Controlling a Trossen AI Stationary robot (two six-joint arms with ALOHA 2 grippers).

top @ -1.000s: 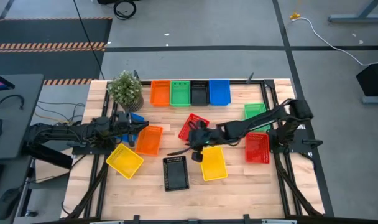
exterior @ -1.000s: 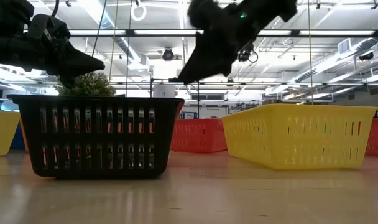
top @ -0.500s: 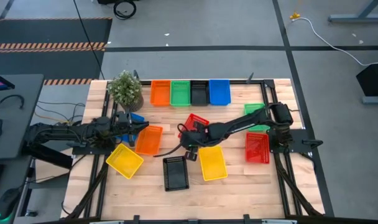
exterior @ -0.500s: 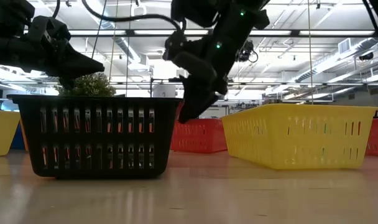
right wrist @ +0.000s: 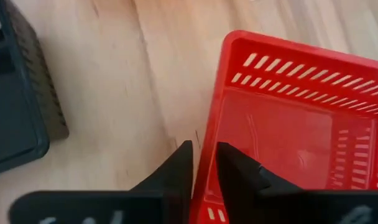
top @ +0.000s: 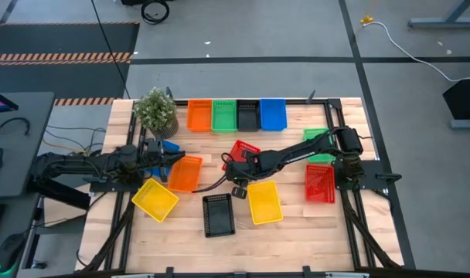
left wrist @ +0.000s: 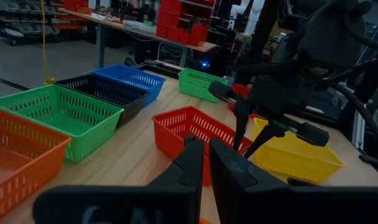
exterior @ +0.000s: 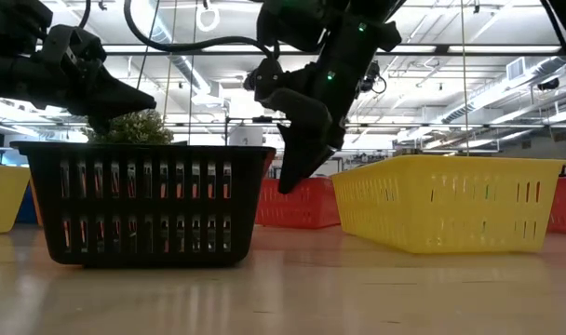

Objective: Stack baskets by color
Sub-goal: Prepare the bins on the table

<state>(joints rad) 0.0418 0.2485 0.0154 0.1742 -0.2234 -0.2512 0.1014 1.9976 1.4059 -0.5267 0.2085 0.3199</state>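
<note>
Jaws of the right gripper (right wrist: 201,163) straddle the rim of a red basket (right wrist: 301,118) at mid-bench, one finger inside and one outside, narrowly parted around the wall. Near the front edge sit a black basket (top: 218,214) and two yellow baskets (top: 264,201). Left gripper (left wrist: 206,163) hovers clenched by an orange basket (top: 184,173). Farther back, a row of orange, green, black and blue baskets (top: 236,115) lines the bench (top: 297,232).
</note>
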